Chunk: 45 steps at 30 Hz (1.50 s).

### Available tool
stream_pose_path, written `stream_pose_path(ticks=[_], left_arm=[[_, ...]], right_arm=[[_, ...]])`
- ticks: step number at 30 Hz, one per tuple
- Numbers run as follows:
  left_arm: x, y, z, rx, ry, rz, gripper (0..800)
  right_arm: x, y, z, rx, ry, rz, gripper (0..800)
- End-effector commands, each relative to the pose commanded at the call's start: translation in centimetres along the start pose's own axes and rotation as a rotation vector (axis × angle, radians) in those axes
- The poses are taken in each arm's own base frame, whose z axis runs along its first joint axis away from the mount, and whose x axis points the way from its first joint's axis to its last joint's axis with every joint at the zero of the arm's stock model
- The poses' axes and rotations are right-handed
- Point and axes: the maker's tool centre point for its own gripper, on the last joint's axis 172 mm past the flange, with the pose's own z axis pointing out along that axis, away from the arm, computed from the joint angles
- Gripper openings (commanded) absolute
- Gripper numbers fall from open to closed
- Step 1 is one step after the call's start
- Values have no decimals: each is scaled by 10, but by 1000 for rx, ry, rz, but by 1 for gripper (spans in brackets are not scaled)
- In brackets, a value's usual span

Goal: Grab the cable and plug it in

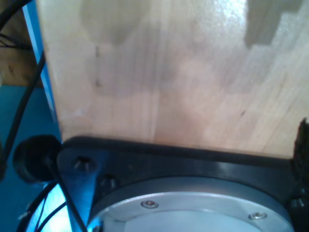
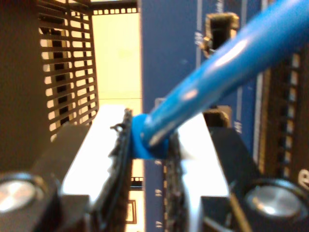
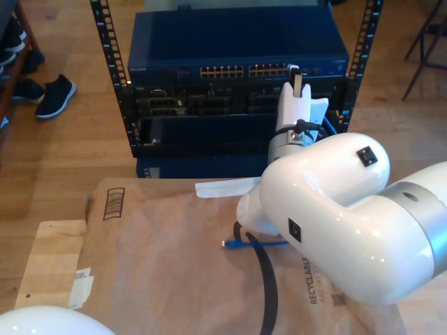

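**Cable in hand, plug not yet in a port**

In the exterior view, going from the left, the free plug (image 3: 228,244) of the cable (image 3: 269,243) lies on the brown paper (image 3: 160,258) that covers the desk. Further right, my second gripper (image 3: 297,80) is raised to the network switch (image 3: 237,59) in the rack. In the second wrist view its fingers (image 2: 120,159) are closed tight on the blue end of the cable, just in front of the blue panel (image 2: 169,48). The grab is done; I judge the insertion is left. My first gripper looks at a wooden board (image 1: 169,72); it is open.
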Motion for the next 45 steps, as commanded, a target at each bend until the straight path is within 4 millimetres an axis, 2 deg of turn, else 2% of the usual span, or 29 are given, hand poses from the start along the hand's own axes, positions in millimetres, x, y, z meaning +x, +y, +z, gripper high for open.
stream_pose_path(ticks=[12, 21, 30, 38, 45], left_arm=[[0, 0, 0, 0, 2, 0, 800], [0, 0, 0, 1, 2, 1, 800], [-1, 0, 1, 0, -2, 0, 800], [0, 0, 0, 0, 2, 0, 800], [0, 0, 0, 0, 2, 0, 800]], right_arm=[[1, 5, 2, -2, 34, 10, 0], [-9, 4, 0, 2, 26, 1, 0], [0, 6, 0, -5, 65, 13, 0], [-7, 6, 7, 12, 67, 27, 0], [-5, 8, 7, 8, 72, 22, 0]])
